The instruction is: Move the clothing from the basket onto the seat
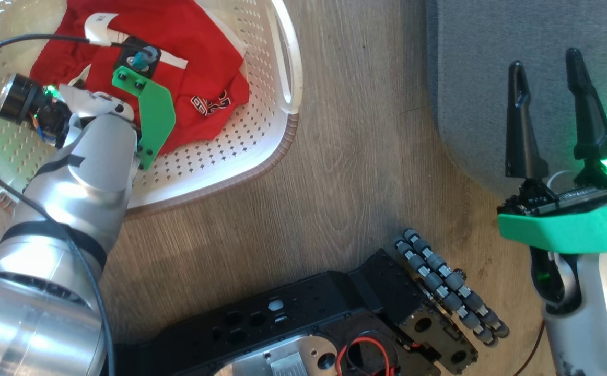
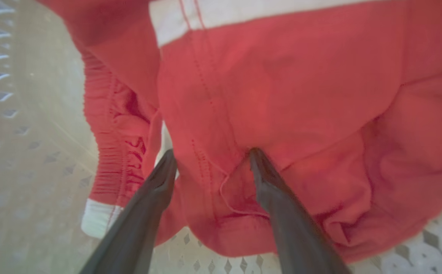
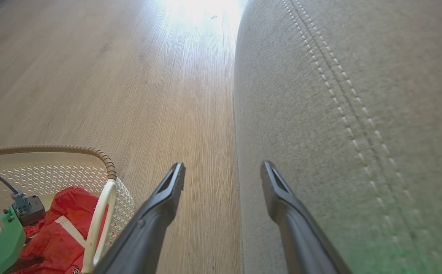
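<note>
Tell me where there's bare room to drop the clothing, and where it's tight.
Free: the visible grey seat ahead of the right gripper is bare. So is the wood floor strip between the basket and the seat edge. Crowded: inside the basket, where the left gripper is down on the clothing; the robot's black base takes the near floor.

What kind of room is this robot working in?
Probably a home living room: a wood-look plank floor, a grey upholstered sofa seat and a laundry basket holding red clothing.
</note>
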Robot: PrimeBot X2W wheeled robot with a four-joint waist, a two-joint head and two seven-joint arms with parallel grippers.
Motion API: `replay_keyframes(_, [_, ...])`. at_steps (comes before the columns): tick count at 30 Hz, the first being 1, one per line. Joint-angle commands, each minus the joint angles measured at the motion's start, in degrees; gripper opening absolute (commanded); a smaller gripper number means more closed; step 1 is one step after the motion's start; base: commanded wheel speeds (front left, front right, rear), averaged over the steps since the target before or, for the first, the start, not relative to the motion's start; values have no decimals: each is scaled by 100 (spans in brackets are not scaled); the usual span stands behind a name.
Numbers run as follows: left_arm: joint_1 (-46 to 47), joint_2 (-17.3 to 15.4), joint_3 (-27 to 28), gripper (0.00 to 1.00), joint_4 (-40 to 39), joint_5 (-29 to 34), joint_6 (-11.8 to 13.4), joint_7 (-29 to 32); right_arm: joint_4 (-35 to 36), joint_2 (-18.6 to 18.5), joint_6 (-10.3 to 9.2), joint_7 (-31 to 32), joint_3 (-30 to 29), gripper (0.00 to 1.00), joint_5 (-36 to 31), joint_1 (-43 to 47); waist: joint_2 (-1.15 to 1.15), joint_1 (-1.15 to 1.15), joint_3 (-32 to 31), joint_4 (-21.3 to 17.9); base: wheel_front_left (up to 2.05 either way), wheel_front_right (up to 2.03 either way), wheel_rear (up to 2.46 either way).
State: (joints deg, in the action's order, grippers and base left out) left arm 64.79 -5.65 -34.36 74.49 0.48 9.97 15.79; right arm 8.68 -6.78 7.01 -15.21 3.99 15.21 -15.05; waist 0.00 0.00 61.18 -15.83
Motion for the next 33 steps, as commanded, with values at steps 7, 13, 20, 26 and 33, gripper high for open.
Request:
replay_keyframes(7, [120, -34, -65, 100, -54, -85, -103, 183, -5, -24, 47, 21, 213, 100, 44, 583, 0, 0, 87, 31, 0, 0, 0])
replay_keyframes(13, [123, 33, -52, 0, -54, -245, -150, 250, 109, -59, 47, 21, 206, 100, 2, 566, 0, 0, 109, 50, 0, 0, 0])
replay_keyframes(20, [115, 46, -82, 0, -54, -313, -172, 108, 124, -100, 47, 21, 155, 100, -41, 487, 0, 0, 88, 99, 0, 0, 0])
replay_keyframes(26, [75, 59, -62, 0, -54, -425, -132, -29, 33, -91, 47, 21, 175, 100, -94, 221, 0, 0, -18, 92, 0, 0, 0])
replay_keyframes(33, [-106, -64, -33, 0, -54, -553, -116, -353, -152, 27, 47, 21, 350, 100, -108, -226, 0, 0, -380, -57, 0, 0, 0])
